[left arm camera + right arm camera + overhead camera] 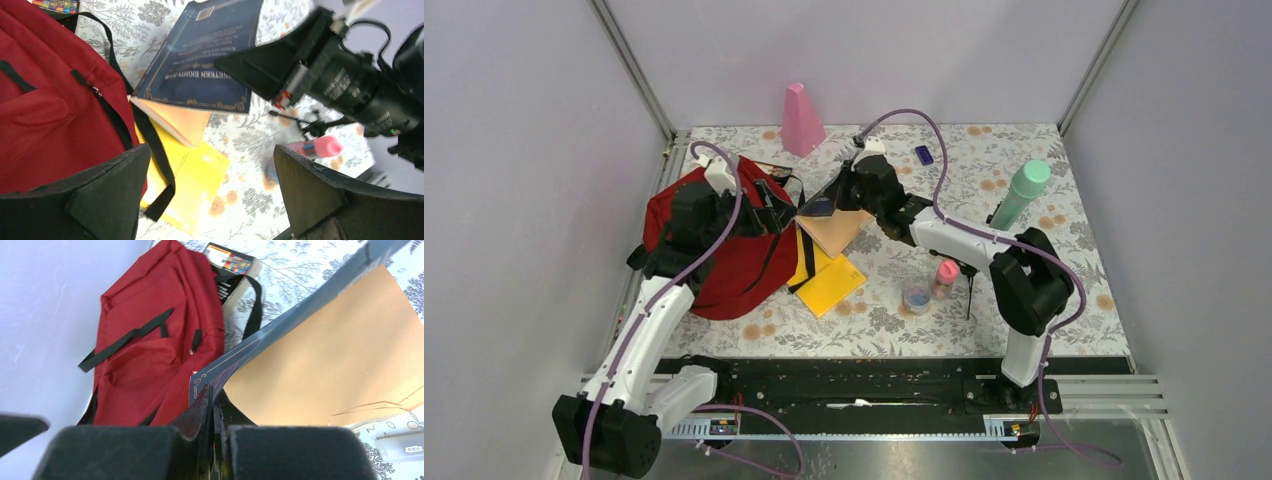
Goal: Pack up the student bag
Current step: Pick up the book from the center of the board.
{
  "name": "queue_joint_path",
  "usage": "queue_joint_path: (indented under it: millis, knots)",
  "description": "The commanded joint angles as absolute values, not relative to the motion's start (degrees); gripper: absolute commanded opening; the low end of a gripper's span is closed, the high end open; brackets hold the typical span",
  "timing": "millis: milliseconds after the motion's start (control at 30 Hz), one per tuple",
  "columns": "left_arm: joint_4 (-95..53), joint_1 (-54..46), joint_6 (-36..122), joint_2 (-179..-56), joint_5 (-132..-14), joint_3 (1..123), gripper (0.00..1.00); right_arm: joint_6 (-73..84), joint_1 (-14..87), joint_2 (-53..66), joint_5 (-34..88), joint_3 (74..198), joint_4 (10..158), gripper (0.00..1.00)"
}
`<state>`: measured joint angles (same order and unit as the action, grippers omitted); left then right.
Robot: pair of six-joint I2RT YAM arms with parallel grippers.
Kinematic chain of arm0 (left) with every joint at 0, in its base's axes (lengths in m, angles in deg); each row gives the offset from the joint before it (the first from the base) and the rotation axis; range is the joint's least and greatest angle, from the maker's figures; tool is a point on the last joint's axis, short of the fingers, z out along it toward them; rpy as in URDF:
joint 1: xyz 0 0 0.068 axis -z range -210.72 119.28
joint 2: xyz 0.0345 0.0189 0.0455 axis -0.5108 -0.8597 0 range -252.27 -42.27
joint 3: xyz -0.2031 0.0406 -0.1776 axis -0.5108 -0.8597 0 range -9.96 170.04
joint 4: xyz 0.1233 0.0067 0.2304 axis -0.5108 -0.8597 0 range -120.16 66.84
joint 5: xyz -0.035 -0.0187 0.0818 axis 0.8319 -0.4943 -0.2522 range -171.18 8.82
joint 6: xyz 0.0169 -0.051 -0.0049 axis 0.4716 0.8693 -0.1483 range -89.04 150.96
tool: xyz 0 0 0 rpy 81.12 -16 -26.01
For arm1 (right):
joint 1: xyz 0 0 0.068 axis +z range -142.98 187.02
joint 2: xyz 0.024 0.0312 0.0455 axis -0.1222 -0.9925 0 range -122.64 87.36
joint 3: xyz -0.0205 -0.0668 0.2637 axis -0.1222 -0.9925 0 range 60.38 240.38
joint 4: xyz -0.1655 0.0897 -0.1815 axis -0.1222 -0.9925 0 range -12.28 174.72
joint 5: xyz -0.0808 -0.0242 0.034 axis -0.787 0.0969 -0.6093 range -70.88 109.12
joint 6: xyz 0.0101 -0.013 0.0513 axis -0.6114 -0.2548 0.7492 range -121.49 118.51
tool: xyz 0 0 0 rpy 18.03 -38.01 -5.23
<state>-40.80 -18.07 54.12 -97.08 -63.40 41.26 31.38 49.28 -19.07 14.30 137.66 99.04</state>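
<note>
Student bag: the dark red student bag lies slumped along the left edge of the bench, its black straps trailing toward the middle.
Left end effector: the left end effector hangs over the bag's right side with its fingers spread wide apart and nothing between them.
Right end effector: the right end effector has its fingers pressed together on the edge of the cover of the blue book.
Blue book: dark blue cover with gold print and tan pages. It sits just right of the bag, toward the far middle of the bench, and its near corner overlaps the yellow folder.
Yellow folder: flat on the bench beside the bag's right edge, with a black strap lying across it.
Colour-patterned item: a flat item with a chequered colour panel lies at the bag's far end, touching a strap.
Pink cone: upright at the far edge.
Green bottle: near the right edge, upright.
Pink-capped tube and tape roll: side by side near the middle of the bench.
Small dark blue object: near the far edge, too small to identify.
</note>
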Motion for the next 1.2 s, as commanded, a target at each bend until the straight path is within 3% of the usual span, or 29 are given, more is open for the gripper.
queue_joint_path:
  millis: [0,233,633,733,933,1167]
  knots:
    - [-31.2,-23.3,63.8,-98.6,-52.7,40.9,0.98,27.0,49.6,-11.1,21.5,138.6,103.0,0.0]
    - [-24.3,-28.8,71.1,-102.0,-43.1,36.2,0.98,27.0,49.6,-7.0,26.8,136.0,104.5,0.0]
    - [-23.9,-32.4,69.7,-106.9,-43.3,32.4,0.97,28.3,50.7,-3.6,32.5,131.8,108.1,0.0]
    - [-23.4,-32.5,70.4,-109.6,-42.5,32.5,0.91,28.9,51.0,-3.4,32.9,130.9,108.8,0.0]
    - [-20.6,-32.4,72.2,-112.5,-40.7,31.3,0.67,29.8,51.1,-2.9,32.3,129.1,109.8,0.0]
    - [-21.7,-32.4,72.7,-115.0,-40.3,30.3,0.53,30.2,51.1,-2.8,31.8,128.7,110.4,0.0]
